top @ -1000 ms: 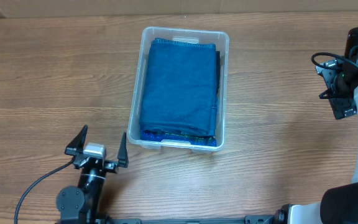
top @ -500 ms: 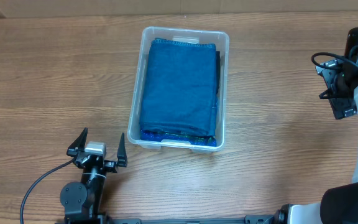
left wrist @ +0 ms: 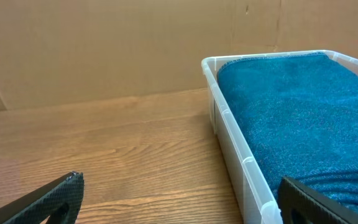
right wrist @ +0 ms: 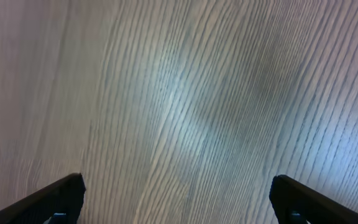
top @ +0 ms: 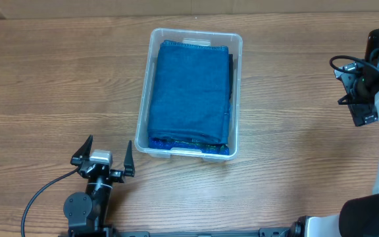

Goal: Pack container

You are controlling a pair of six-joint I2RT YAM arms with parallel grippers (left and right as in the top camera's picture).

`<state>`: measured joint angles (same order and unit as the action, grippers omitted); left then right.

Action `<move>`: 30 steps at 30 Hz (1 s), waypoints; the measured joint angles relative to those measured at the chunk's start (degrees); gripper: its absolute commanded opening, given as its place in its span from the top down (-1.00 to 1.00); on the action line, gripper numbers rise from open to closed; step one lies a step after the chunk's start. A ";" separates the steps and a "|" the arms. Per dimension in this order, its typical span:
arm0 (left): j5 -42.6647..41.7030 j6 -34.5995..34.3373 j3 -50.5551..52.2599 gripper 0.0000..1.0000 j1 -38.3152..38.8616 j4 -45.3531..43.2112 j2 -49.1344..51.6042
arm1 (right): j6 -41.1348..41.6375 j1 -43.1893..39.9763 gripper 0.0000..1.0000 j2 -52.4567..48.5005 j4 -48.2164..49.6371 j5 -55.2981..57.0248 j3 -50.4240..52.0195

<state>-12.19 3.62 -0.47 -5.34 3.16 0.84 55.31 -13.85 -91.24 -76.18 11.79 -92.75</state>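
Observation:
The clear container (top: pixel 238 99) stands in the middle of the table, filled by a folded blue towel (top: pixel 191 89). My left gripper (top: pixel 109 141) sits near the front edge, just left of the container's near left corner, open with nothing between its fingers. In the left wrist view the container's white rim (left wrist: pixel 230 127) and the towel (left wrist: pixel 303 112) lie ahead to the right, and the left gripper (left wrist: pixel 179 186) spans bare wood. My right arm (top: pixel 360 99) stays at the far right edge. The right gripper (right wrist: pixel 178 183) is open over bare tabletop.
The wooden table (top: pixel 58 85) stretches to the left and right of the container. A brown cardboard wall (left wrist: pixel 104 50) rises behind the table. A black cable (top: pixel 41 194) trails from the left arm's base.
The left gripper has shifted very slightly toward the table's front edge. The container, the towel and the right arm have not moved.

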 measured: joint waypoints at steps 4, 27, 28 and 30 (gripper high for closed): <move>0.00 0.00 0.00 -1.00 0.00 0.00 0.00 | 0.00 0.00 -1.00 11.47 0.07 -0.02 0.24; 0.39 0.00 0.00 -1.00 0.00 0.02 0.00 | -7.78 11.19 -1.00 68.87 42.91 -3.17 52.65; 0.39 0.00 0.00 -1.00 0.00 0.02 0.02 | -10.12 11.82 -1.00 71.36 46.05 -4.42 56.65; 0.39 0.00 0.00 -1.00 0.00 0.00 0.00 | -14.27 12.11 -1.00 75.76 50.86 -6.05 64.89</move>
<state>-11.79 3.62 -0.47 -5.34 3.16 0.84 41.04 -1.74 -15.49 -25.32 5.74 -27.86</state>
